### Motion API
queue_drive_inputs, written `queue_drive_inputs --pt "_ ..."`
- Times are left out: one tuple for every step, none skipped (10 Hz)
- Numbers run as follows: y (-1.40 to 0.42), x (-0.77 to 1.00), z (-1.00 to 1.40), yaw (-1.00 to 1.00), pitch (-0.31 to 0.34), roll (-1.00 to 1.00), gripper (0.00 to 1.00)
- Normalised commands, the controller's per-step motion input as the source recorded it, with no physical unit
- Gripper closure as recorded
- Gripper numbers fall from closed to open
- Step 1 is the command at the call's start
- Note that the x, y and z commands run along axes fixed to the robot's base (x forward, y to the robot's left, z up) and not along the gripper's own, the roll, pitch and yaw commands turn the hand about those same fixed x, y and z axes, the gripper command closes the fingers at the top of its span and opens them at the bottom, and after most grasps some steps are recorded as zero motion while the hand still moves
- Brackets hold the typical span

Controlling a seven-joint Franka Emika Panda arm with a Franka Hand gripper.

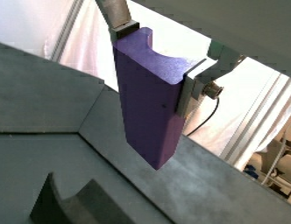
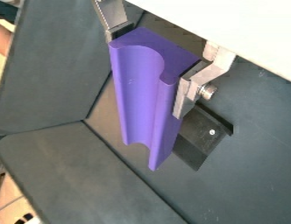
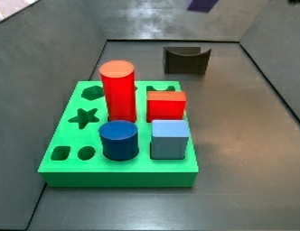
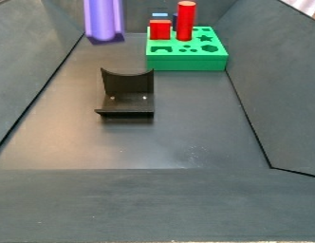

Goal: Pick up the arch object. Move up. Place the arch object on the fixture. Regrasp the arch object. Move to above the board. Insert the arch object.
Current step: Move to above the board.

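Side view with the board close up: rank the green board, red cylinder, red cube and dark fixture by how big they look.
1. Green board, largest.
2. Red cylinder.
3. Red cube and fixture: alike; the fixture stands farther back, so unranked.
The gripper holds the arch object in a wrist view.

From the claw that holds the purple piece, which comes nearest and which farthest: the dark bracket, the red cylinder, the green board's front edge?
The gripper is shut on the arch object, held high in a side view.
1. Fixture: on the floor below the arch object, nearest.
2. Board front edge: farther along the floor.
3. Red cylinder: standing towards the board's back, farthest.
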Motion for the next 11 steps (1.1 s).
queue_drive_inputs --pt "-0.06 0.12 1.0 0.15 0.076 -0.03 1.0" --pt "-0.05 0.1 1.0 0.12 0.054 -0.03 1.0" --pt "-0.05 0.1 1.0 0.11 0.048 -0.03 1.0" --pt "-0.05 0.09 1.0 0.09 0.046 -0.03 1.0" --pt "-0.04 0.08 1.0 0.08 0.043 -0.03 1.0" --pt "-0.03 0.05 0.77 0.06 0.05 -0.03 1.0" --pt "-0.03 0.04 0.68 0.05 0.058 -0.02 1.0" --pt "-0.02 0.04 0.47 0.04 0.074 -0.02 1.0" --pt "-0.02 0.03 0.28 0.04 0.093 -0.02 1.0" --pt "-0.99 -1.0 -0.17 -0.03 -0.045 -1.0 1.0" --pt "-0.98 -1.0 -0.19 -0.02 -0.055 -1.0 1.0"
